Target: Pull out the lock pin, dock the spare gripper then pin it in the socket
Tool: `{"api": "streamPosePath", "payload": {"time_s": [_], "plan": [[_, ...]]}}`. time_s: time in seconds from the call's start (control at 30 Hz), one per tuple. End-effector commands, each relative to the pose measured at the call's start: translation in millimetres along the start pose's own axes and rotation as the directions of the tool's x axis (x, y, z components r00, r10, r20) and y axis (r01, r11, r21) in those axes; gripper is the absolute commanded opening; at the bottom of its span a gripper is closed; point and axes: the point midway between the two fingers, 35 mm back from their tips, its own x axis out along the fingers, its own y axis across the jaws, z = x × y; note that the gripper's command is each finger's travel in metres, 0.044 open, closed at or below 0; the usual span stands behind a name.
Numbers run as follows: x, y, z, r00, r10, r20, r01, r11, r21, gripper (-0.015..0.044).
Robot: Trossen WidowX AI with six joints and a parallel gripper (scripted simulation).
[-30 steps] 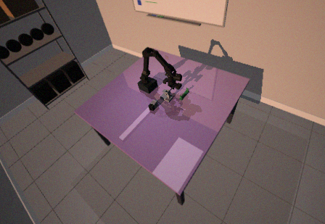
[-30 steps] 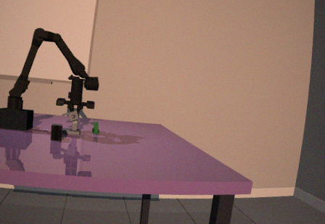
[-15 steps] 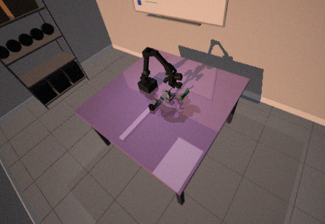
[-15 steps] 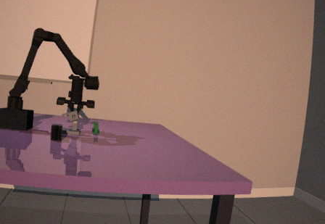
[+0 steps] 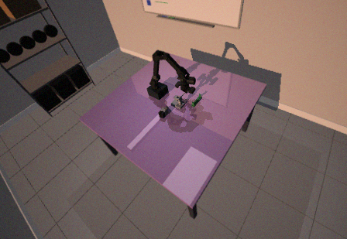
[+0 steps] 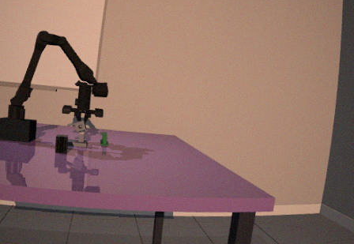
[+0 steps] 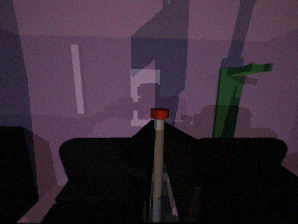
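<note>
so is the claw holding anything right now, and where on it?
Yes: the claw is shut on the lock pin, gripping its tan shaft below the red head, which sticks out past the fingertips.

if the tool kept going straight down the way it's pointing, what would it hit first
Probably the mount's socket right beneath it. The tool points straight down, closed on the red-capped lock pin, and in the exterior view the socket stands directly under the fingers on the purple table. Depth alignment is hard to confirm.
</note>
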Motion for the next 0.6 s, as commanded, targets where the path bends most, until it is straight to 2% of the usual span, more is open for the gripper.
{"api": "streamPosePath", "payload": {"time_s": [0.0,0.57], "plan": [[-0.1,-0.5,3.4,1.000,-0.001,0.001,0.001,1.000,0.005,0.0000],[1.8,-1.0,17.2,1.000,0.004,-0.002,-0.004,1.000,0.006,0.0000]]}}
